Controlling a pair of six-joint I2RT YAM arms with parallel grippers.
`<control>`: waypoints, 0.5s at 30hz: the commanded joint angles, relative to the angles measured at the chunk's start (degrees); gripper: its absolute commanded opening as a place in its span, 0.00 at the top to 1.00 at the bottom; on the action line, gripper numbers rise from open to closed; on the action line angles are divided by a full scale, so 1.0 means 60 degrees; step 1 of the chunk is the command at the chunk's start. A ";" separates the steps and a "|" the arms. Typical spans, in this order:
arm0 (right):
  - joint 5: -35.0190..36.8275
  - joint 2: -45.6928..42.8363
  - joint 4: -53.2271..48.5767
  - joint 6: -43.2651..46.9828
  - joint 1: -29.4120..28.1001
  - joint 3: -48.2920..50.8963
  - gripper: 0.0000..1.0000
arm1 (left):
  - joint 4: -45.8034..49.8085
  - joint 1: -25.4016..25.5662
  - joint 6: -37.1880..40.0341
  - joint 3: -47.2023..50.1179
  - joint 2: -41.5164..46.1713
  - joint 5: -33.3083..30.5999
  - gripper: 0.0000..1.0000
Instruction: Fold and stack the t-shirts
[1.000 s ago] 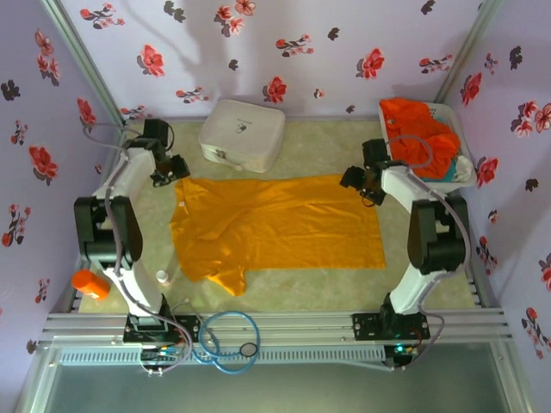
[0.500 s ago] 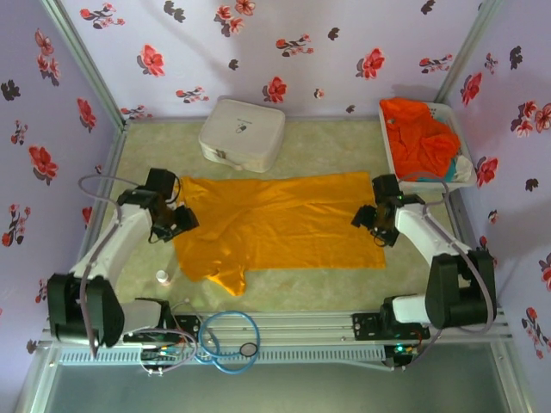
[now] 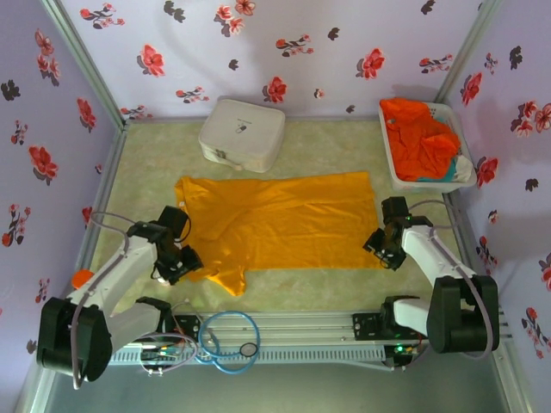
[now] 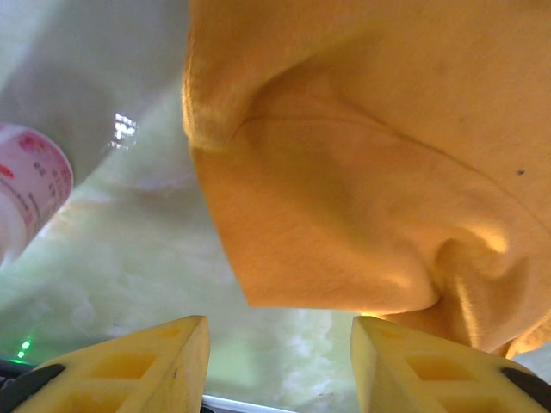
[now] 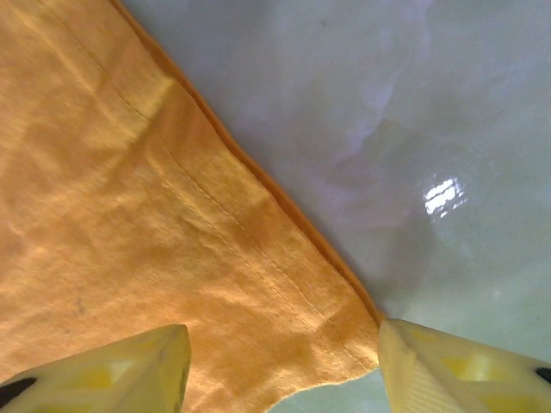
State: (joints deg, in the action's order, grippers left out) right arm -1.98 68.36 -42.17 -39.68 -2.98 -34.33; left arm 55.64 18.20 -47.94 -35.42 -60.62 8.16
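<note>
Now both arms have dropped to the near edge of the golden t-shirt (image 3: 284,224) spread on the table (image 3: 331,146): the left gripper (image 3: 178,261), half-open and empty, faces its sleeve; the right gripper (image 3: 382,249), narrowing yet empty, straddles the hem corner, likely about to pinch

White case (image 3: 242,135) at the back, white basket (image 3: 386,159) far right

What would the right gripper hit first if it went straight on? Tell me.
Probably the hem corner of the yellow shirt, lying straight ahead of the right gripper on the table; depth is unclear.
</note>
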 commanded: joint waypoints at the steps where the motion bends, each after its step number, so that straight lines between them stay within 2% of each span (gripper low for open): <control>1: -0.0300 0.0004 0.0103 -0.0299 0.0043 0.0278 0.44 | 0.0176 0.0116 -0.0638 0.0293 0.0350 0.0104 0.53; 15: -0.0387 0.0236 0.0872 -0.0636 0.0043 0.0700 0.60 | -0.1774 0.0467 -0.1237 0.0946 -0.0338 0.0126 0.54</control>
State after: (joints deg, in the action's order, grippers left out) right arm -3.68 68.60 -38.87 -42.13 -2.98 -31.29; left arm 48.18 20.38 -53.78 -30.48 -61.76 8.60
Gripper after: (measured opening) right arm 0.409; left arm 0.462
